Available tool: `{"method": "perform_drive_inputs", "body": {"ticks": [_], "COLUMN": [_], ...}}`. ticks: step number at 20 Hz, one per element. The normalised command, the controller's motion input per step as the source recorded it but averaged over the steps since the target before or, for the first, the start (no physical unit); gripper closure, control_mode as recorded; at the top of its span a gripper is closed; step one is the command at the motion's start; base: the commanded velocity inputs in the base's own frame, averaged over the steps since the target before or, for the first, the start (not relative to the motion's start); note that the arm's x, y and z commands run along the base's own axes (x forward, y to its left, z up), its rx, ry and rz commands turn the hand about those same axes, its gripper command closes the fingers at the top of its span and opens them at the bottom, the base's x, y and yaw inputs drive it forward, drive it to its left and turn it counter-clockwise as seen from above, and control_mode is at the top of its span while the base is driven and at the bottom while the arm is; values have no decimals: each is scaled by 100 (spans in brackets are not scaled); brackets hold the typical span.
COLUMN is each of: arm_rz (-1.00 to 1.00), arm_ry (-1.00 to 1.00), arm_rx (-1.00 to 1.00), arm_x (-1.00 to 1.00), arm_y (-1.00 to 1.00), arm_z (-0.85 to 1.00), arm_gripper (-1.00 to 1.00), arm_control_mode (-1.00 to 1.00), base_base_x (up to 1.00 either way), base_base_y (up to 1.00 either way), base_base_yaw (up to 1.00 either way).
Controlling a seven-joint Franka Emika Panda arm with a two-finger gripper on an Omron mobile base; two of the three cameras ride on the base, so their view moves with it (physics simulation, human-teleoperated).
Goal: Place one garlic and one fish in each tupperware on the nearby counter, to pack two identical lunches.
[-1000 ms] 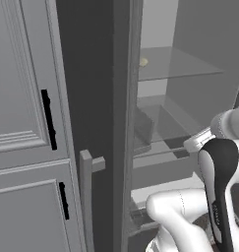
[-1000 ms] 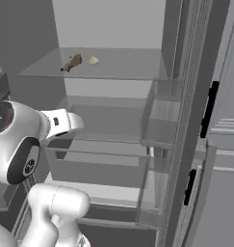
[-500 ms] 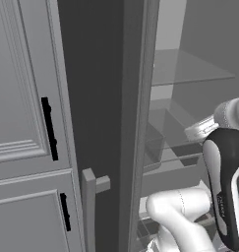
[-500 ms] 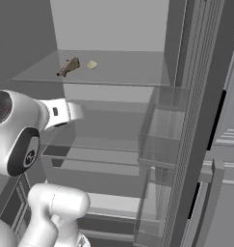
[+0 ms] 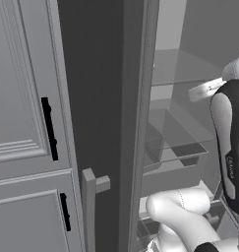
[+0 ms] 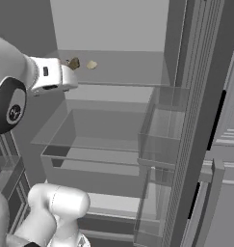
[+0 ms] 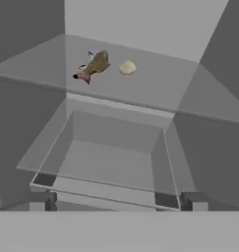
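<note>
From the left base view we see the arm (image 5: 229,147) bearing small unreadable lettering; from the right, fish (image 6: 74,63) and garlic (image 6: 91,64) side by side on the fridge's glass shelf (image 6: 133,79); hand view: our hand (image 7: 116,201) released, empty.

We see our white Franka arm with dark joints (image 6: 12,103) raised high: its pale rounded lower link (image 6: 56,207) sits low at the bottom of the right base view, and the dark-capped elbow stands above it at the left edge. From there the white wrist segment (image 6: 51,75) reaches level, forward and to the right. In the left base view the same arm shows as a tall dark and white link (image 5: 229,147) along the right edge, with the white wrist (image 5: 205,90) jutting leftward near its top. In the hand view our two small dark finger tips (image 7: 36,201) stand far apart at the bottom, jaws wide, with nothing between them.
</note>
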Motion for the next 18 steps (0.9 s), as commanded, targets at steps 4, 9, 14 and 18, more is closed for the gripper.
{"method": "perform_drive_inputs", "body": {"ticks": [4, 9, 14, 18], "arm_rz": [0, -16, -19, -5], "arm_ry": [4, -16, -13, 5], "arm_rx": [38, 26, 7, 0], "arm_x": [13, 82, 100, 100], "arm_y": [1, 62, 96, 28], "arm_z": [-8, -8, -3, -1], "arm_gripper": [-100, -100, -100, -100], "arm_control_mode": [-100, -100, -100, -100], "base_base_x": [0, 0, 0, 0], "base_base_y": [0, 0, 0, 0], "base_base_yaw": [0, 0, 0, 0]}}
